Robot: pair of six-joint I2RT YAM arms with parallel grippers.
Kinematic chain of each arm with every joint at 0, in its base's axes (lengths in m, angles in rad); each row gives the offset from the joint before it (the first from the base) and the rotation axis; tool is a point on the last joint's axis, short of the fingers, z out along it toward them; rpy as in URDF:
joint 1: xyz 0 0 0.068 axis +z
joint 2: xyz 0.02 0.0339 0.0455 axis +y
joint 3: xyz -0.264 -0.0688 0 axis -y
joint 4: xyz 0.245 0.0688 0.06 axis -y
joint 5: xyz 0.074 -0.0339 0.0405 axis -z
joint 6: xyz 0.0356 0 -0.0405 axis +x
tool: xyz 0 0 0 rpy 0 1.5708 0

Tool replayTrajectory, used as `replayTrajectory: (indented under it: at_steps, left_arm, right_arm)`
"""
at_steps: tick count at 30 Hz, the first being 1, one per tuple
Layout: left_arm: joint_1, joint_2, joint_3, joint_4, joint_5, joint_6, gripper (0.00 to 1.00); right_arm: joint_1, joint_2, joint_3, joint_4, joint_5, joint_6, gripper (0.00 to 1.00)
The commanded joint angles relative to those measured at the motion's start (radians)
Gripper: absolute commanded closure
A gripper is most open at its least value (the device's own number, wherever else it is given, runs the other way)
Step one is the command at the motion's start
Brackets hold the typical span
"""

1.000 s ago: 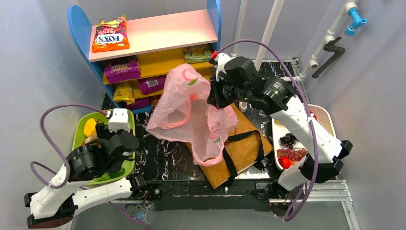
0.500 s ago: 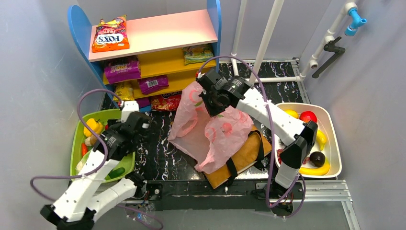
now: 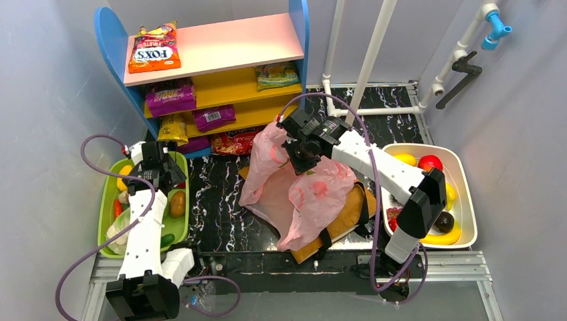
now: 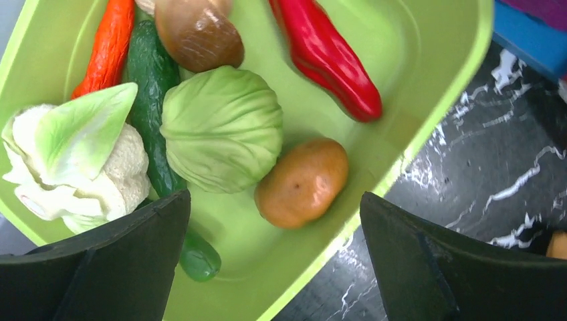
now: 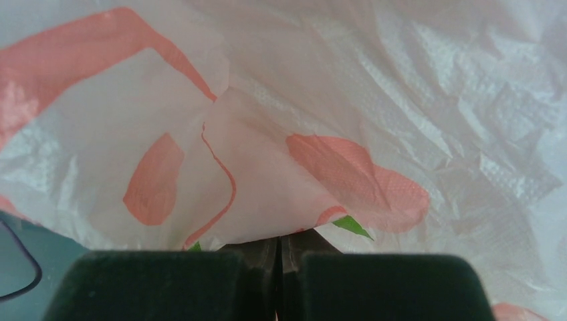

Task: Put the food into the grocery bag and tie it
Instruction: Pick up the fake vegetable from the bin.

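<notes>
- The left wrist view shows what lies in the green tray (image 4: pixel 428 107): a cabbage (image 4: pixel 222 127), a potato (image 4: pixel 302 182), a red chilli (image 4: pixel 327 60), a cucumber (image 4: pixel 150 100), a carrot (image 4: pixel 107 47) and a cauliflower (image 4: pixel 80 154). From above, the arm covers some of them.
- The left gripper (image 4: pixel 274 261) hangs over this tray at 9 o'clock on the table, with its fingers wide apart and nothing between them.
- Only the right wrist view shows the right gripper (image 5: pixel 277 281) pressed together on a fold of the grocery bag (image 5: pixel 401 100). The pink film fills almost all of that view.
- The top view gives the room. There is a black marbled table (image 3: pixel 214 200), grey walls and white pipes (image 3: pixel 374 47) at 1 o'clock. A shelf (image 3: pixel 220 40) with snack packets stands at 11 o'clock, and a white tub (image 3: pixel 468 200) of fruit at 3 o'clock.
- The grocery bag is in the middle of the table, partly over a brown paper bag (image 3: pixel 348 207). Its long axis runs from 12 to 6 o'clock, and the 12 o'clock end is raised at the right gripper.
</notes>
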State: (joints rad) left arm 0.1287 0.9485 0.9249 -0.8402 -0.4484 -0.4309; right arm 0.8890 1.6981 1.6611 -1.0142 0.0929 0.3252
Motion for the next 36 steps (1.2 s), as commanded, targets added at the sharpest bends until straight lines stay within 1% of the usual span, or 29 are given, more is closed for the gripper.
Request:
replayTrajectory:
  at_steps: [1, 3, 5, 7, 8, 12, 13, 16, 19, 23, 27, 36]
  left_arm:
    - [0.097, -0.022, -0.058, 0.079, -0.072, -0.106, 0.02]
    - [0.166, -0.029, -0.070, 0.071, -0.054, -0.215, 0.02]
    - [0.209, -0.036, -0.091, 0.073, -0.031, -0.299, 0.02]
    - [0.217, -0.031, -0.105, 0.054, -0.058, -0.384, 0.02]
    - [0.219, -0.025, -0.103, 0.044, -0.077, -0.403, 0.02]
    - [0.222, 0.004, -0.097, 0.012, -0.128, -0.476, 0.02]
    - [0.223, 0.014, -0.100, 0.010, -0.129, -0.495, 0.02]
    - [0.224, 0.044, -0.126, 0.037, -0.138, -0.528, 0.02]
    - [0.226, 0.092, -0.135, 0.024, -0.164, -0.574, 0.02]
    - [0.226, 0.179, -0.125, 0.006, -0.150, -0.659, 0.02]
    - [0.227, 0.254, -0.111, -0.013, -0.126, -0.709, 0.02]
    - [0.229, 0.306, -0.148, 0.033, -0.093, -0.756, 0.02]
  right_arm:
    - [-0.007, -0.045, -0.022, 0.054, -0.054, -0.011, 0.99]
    - [-0.007, -0.038, -0.026, 0.059, -0.068, -0.012, 0.99]
    - [-0.007, -0.031, -0.023, 0.059, -0.078, -0.012, 0.99]
    - [-0.007, -0.030, -0.021, 0.057, -0.085, -0.010, 0.99]
    - [-0.007, -0.031, -0.024, 0.056, -0.086, -0.011, 0.99]
    - [-0.007, -0.047, -0.047, 0.063, -0.086, -0.009, 0.99]
    - [-0.007, -0.048, -0.048, 0.063, -0.109, -0.008, 0.99]
    - [-0.008, -0.053, -0.046, 0.062, -0.120, -0.008, 0.99]
    - [-0.007, -0.062, -0.048, 0.059, -0.121, -0.009, 0.99]
    - [-0.007, -0.067, -0.053, 0.056, -0.129, -0.014, 0.99]
    - [-0.007, -0.076, -0.061, 0.050, -0.126, -0.022, 0.99]
    - [-0.007, -0.104, -0.093, 0.049, -0.122, -0.035, 0.99]
